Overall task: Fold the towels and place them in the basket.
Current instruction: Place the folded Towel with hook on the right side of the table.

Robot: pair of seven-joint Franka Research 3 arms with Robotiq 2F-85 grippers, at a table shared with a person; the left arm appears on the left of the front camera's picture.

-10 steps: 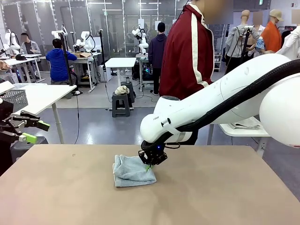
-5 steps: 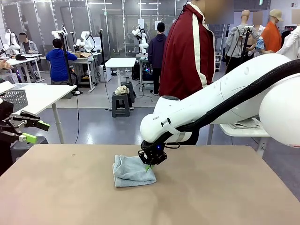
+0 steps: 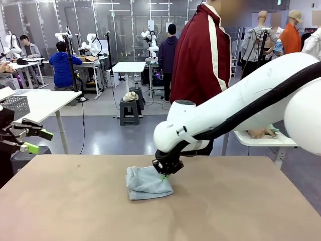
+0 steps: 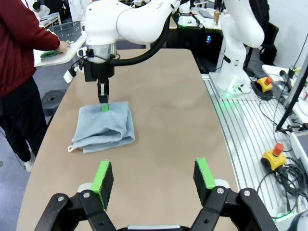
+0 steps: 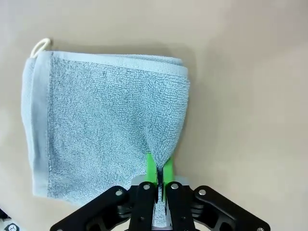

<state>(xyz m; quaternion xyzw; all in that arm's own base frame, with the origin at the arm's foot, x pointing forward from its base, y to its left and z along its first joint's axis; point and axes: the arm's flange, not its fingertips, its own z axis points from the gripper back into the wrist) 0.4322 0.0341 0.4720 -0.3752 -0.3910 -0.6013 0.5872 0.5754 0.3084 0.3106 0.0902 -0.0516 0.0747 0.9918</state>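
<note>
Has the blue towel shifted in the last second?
Yes. The towel, pinched by the right gripper, slid slightly toward picture right, away from the left edge of the table.

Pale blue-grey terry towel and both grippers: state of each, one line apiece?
Pale blue-grey terry towel: folded, lying on the brown table, one edge pinched up.
Right gripper: shut on the towel's edge.
Left gripper: open, empty, apart from the towel.

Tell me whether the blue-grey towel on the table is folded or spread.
Folded: the towel lies as a compact square with stacked layers along its edges, and the right claw pinches one edge.
</note>
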